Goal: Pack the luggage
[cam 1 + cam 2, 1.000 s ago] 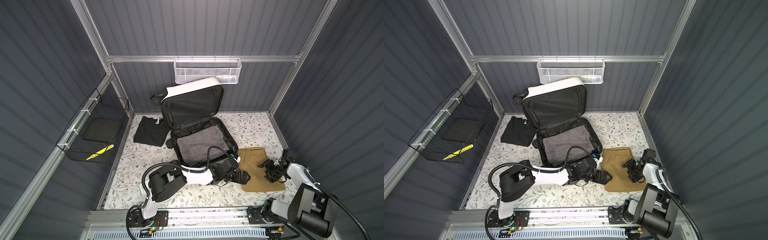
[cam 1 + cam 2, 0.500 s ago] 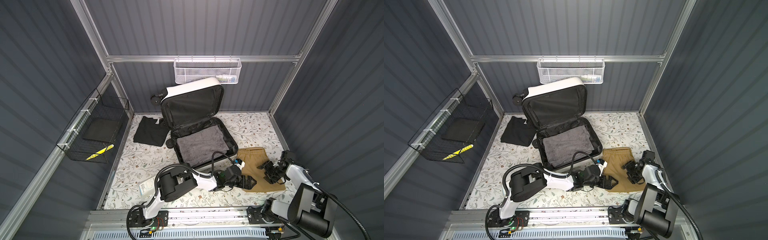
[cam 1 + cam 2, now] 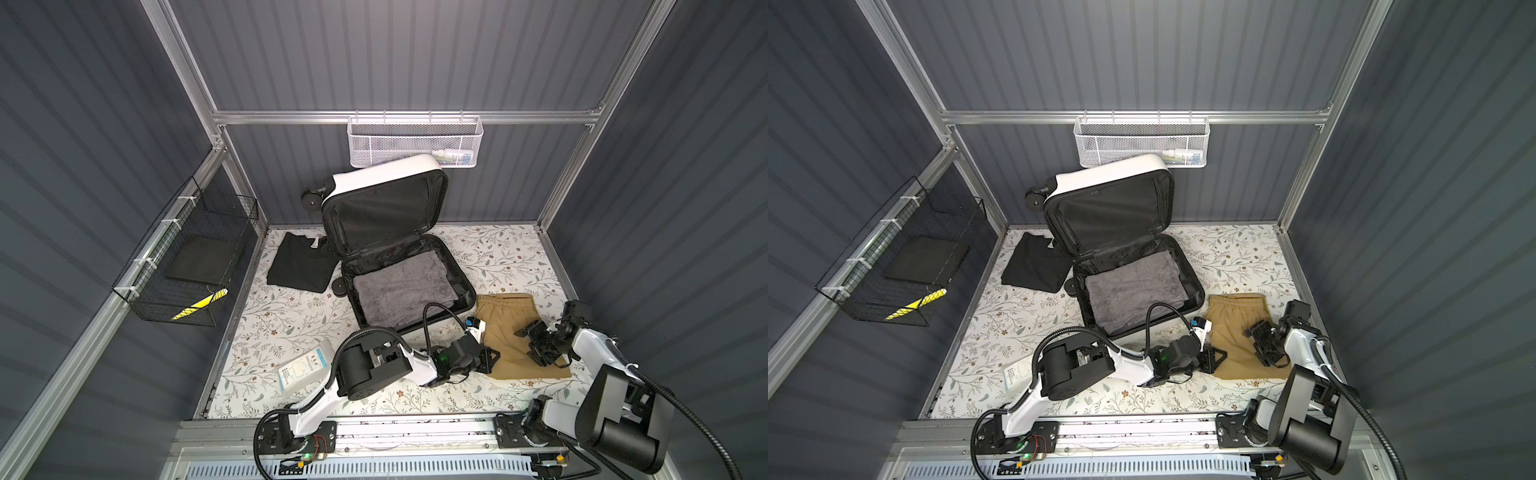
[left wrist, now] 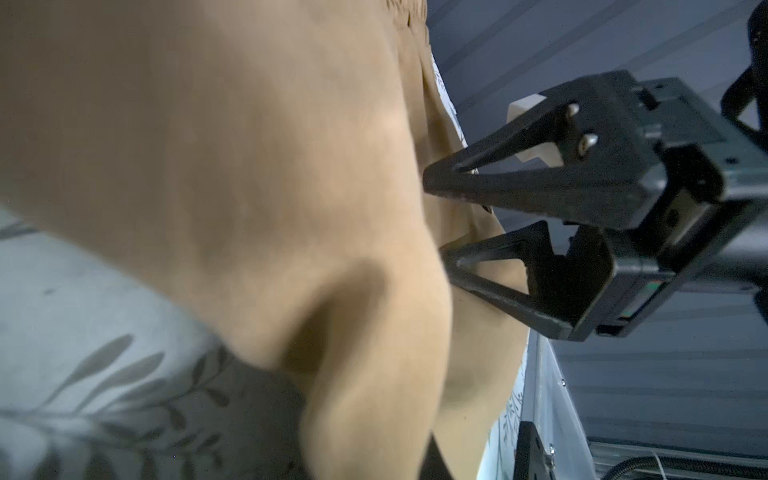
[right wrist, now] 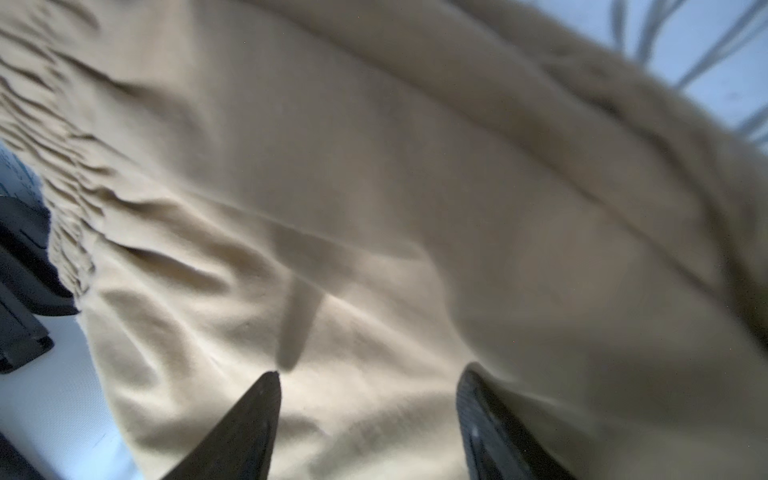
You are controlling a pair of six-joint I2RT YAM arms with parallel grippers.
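Luggage (image 3: 386,172) open, near left hand (image 3: 487,360), apart

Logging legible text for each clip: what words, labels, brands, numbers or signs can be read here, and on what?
Nothing here is legible.
white packet on the table: blue mark and printed lines, too small to read.
bottle in the white mesh basket: label blurred.
luggage: no lettering shows on its shell.
striped strip in the black wire basket: yellow-black stripes only.
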